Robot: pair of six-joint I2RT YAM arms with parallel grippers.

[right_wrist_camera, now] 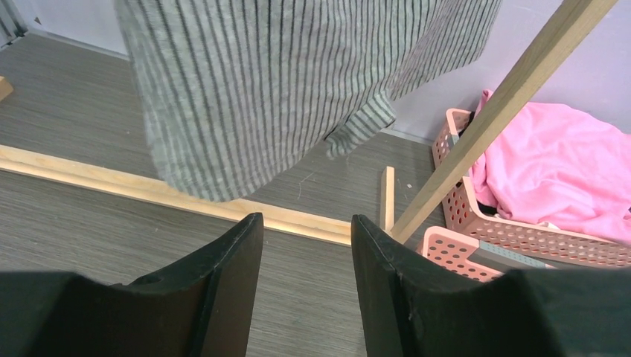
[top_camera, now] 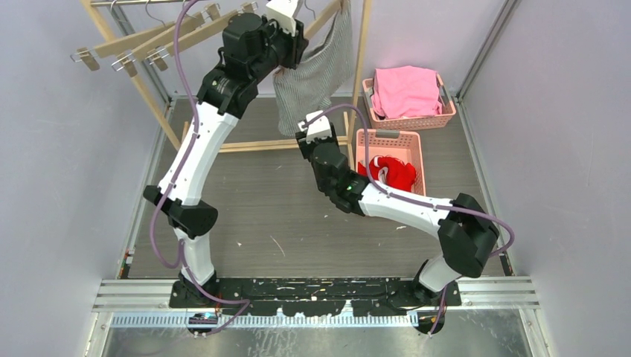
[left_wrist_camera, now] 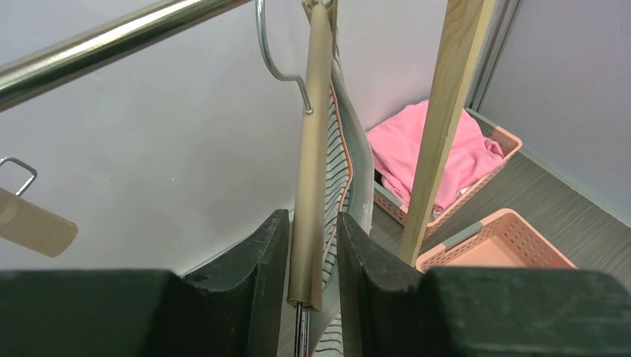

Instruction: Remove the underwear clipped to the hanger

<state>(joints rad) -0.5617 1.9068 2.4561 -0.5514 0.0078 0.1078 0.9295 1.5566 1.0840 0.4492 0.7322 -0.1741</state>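
From above, shows the striped underwear (top_camera: 320, 67) hanging by the rack's (top_camera: 362, 52) right post, the left gripper (top_camera: 299, 36) up at its top edge, the right gripper (top_camera: 308, 123) just under its hem, and the red underwear (top_camera: 394, 172) lying in the near basket (top_camera: 405, 136). From the left wrist, shows jaws narrow, close on either side of the hanger's (left_wrist_camera: 311, 149) bar; cannot tell whether clamped. From the right wrist, shows jaws apart with nothing between, below the striped underwear's hem, over the table (right_wrist_camera: 74, 216).
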